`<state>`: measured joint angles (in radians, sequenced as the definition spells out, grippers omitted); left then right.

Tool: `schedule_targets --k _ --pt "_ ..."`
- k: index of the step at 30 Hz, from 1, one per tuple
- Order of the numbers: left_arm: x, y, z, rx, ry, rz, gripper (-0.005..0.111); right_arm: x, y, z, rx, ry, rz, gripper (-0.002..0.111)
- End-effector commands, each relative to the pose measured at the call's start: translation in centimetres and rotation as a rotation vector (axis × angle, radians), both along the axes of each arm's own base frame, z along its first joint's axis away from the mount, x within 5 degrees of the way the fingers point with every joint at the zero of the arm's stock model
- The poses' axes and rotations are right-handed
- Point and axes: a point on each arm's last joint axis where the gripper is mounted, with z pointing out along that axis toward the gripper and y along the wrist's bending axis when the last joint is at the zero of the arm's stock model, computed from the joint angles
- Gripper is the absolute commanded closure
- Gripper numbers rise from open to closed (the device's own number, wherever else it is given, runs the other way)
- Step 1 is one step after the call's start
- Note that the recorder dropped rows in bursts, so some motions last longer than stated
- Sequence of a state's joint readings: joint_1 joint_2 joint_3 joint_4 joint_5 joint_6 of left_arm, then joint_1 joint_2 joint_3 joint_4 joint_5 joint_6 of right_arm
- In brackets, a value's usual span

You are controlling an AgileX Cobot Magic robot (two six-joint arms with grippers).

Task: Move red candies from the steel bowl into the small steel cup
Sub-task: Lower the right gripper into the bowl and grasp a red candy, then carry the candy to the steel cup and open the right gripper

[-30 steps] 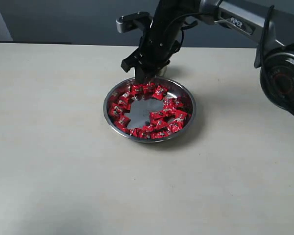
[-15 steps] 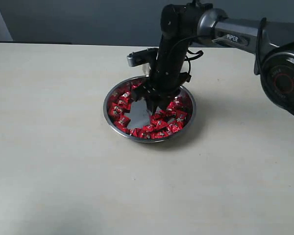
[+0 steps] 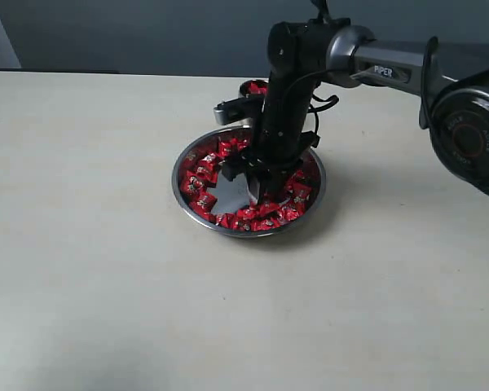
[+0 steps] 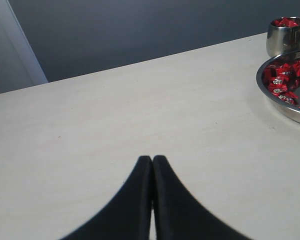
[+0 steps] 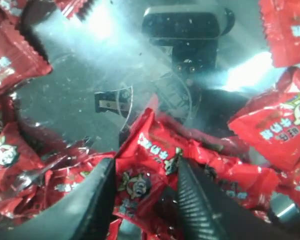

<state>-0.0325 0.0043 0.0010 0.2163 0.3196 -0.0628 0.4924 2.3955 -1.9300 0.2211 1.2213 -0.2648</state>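
The steel bowl (image 3: pixel 176 181) sits mid-table with red candies (image 3: pixel 200 184) ringed round a bare shiny centre. Behind it stands the small steel cup (image 3: pixel 253 88), red candies showing at its top. My right gripper (image 3: pixel 246 184) points down into the bowl. In the right wrist view the right gripper (image 5: pixel 145 167) is open, its fingers (image 5: pixel 90 200) standing either side of one red candy (image 5: pixel 146 186) on the bowl floor (image 5: pixel 85 75). My left gripper (image 4: pixel 152 159) is shut and empty over bare table, well away from the bowl (image 4: pixel 276 98) and cup (image 4: pixel 285 39).
The beige table (image 3: pixel 90 269) stretches wide round the bowl. A dark wall runs behind the table's far edge. The right arm's base housing (image 3: pixel 473 138) bulks at the right edge. The left arm does not show in the exterior view.
My right gripper has swung from the bowl's far rim, near the cup, forward and down into the candies. The cup, hidden before, now shows behind the arm.
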Motion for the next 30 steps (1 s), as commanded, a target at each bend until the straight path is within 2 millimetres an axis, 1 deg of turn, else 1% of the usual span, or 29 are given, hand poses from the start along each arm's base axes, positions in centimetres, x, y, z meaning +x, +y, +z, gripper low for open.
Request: schedule_targets --k 1,4,6,7,9,11,15,20,23,25,27,30 --pt "0.0 0.0 0.1 -0.007 -0.012 -0.001 0.106 0.0 -0.1 -0.3 -0.004 0.004 0.008 0.083" --pt "0.0 0.0 0.1 -0.007 -0.012 -0.001 0.106 0.1 -0.1 -0.1 -0.001 -0.003 0.012 0.098" --pt "0.0 0.0 0.1 -0.007 -0.012 -0.001 0.106 0.1 -0.1 0.2 0.001 -0.007 0.012 0.104" --pt "0.0 0.0 0.1 -0.007 -0.012 -0.001 0.106 0.1 -0.1 0.4 0.004 -0.011 0.012 0.105" --pt "0.0 0.0 0.1 -0.007 -0.012 -0.001 0.106 0.1 -0.1 0.9 0.009 -0.020 0.012 0.105" --pt "0.0 0.0 0.1 -0.007 -0.012 -0.001 0.106 0.0 -0.1 1.8 0.018 -0.039 0.012 0.105" --pt "0.0 0.0 0.1 -0.007 -0.012 -0.001 0.106 0.6 0.0 3.8 0.058 -0.146 0.000 0.105" --pt "0.0 0.0 0.1 -0.007 -0.012 -0.001 0.106 0.6 0.0 5.7 0.084 -0.206 -0.005 0.105" --pt "0.0 0.0 0.1 -0.007 -0.012 -0.001 0.106 0.9 -0.1 6.5 0.094 -0.250 -0.008 0.105" --pt "0.0 0.0 0.1 -0.007 -0.012 -0.001 0.106 1.6 0.0 7.2 0.121 -0.345 -0.019 0.105" --pt "0.0 0.0 0.1 -0.007 -0.012 -0.001 0.106 3.1 0.3 8.5 0.174 -0.547 -0.047 0.105" --pt "0.0 0.0 0.1 -0.007 -0.012 -0.001 0.106 4.8 0.8 9.5 0.259 -0.759 -0.095 0.105"
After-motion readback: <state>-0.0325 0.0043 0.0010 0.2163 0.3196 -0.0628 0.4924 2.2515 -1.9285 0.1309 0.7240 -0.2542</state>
